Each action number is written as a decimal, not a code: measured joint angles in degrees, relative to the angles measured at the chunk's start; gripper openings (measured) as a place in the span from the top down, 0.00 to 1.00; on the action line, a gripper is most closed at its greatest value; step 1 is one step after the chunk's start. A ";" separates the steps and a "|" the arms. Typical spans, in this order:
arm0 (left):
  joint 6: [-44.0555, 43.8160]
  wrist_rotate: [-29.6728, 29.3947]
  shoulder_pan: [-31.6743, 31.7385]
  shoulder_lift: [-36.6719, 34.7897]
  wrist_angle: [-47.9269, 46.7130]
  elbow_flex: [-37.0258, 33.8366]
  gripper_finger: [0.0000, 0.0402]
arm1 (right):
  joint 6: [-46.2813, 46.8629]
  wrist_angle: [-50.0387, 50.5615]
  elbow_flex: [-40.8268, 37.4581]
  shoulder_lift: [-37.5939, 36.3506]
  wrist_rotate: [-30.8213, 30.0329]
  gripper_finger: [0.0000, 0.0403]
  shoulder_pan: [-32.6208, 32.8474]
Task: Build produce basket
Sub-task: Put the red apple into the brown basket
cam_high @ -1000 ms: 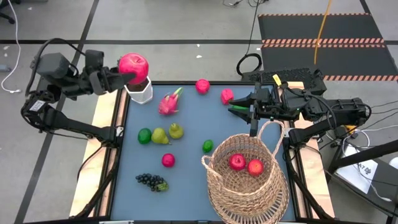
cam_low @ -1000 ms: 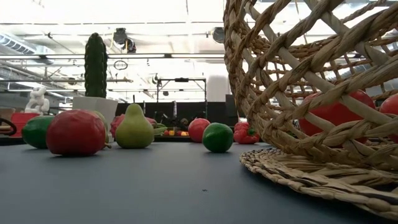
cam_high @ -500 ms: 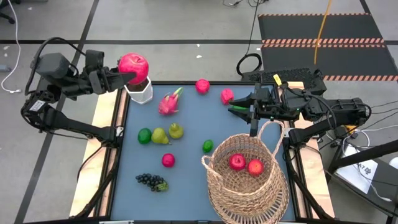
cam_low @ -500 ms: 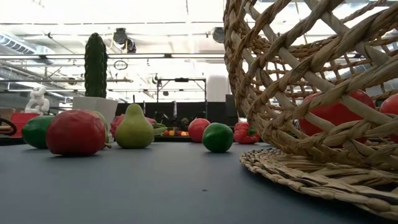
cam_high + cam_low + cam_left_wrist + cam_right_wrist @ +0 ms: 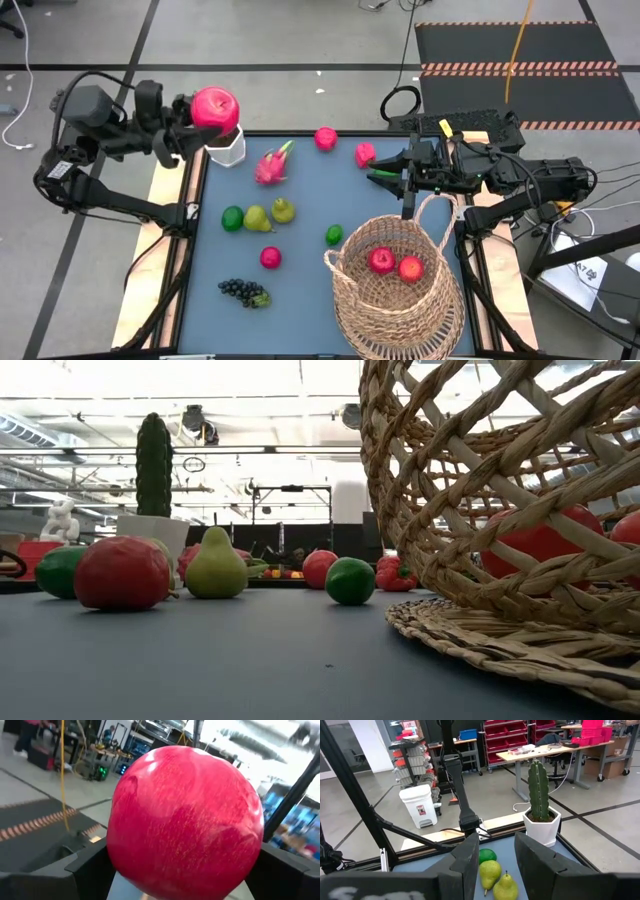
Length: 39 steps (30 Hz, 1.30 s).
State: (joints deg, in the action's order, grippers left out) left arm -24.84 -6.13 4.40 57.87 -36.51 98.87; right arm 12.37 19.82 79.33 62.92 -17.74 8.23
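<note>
Left gripper (image 5: 200, 122): spread wide around a big red apple (image 5: 215, 106), lifted above the cactus pot (image 5: 227, 146) (raised for carrying, I'd judge).
Loose produce: dragon fruit (image 5: 273, 164), pears (image 5: 270, 214), grapes (image 5: 244, 292) lie between both grippers.
Right gripper (image 5: 385, 174): narrow, empty, waiting just beyond the basket's (image 5: 398, 300) handle.
Basket: two apples (image 5: 395, 264) inside.

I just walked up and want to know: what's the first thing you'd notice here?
A big red apple held up in the left gripper, above the white pot at the table's far left corner. Then the big wicker basket at the near right, with two red fruits inside. The right gripper waits just behind it.
</note>
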 joint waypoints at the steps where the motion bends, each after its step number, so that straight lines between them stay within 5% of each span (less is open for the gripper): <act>1: 0.73 0.00 0.00 0.00 0.00 0.00 0.10 | 0.01 -0.25 -0.02 -0.01 0.00 0.71 0.00; 6: 1.55 -0.02 0.02 0.00 0.00 0.00 0.10 | -0.03 -2.98 -0.02 -0.01 -0.04 0.71 -0.02; 14: 19.82 -0.11 0.07 0.39 0.00 0.02 0.10 | -1.06 -17.60 -0.07 3.21 0.16 0.71 -1.63; 27: 13.85 -0.08 0.07 3.88 1.32 0.02 0.10 | -1.14 -31.84 -0.07 10.58 12.12 0.71 -3.32; 39: 16.11 -1.33 0.22 13.54 8.02 0.02 0.10 | -4.53 -32.47 -0.04 9.30 11.89 0.71 -4.75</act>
State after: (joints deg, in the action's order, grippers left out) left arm -8.73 -7.46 4.62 71.41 -28.50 98.89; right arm 7.84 -12.65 79.29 72.22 -5.85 3.48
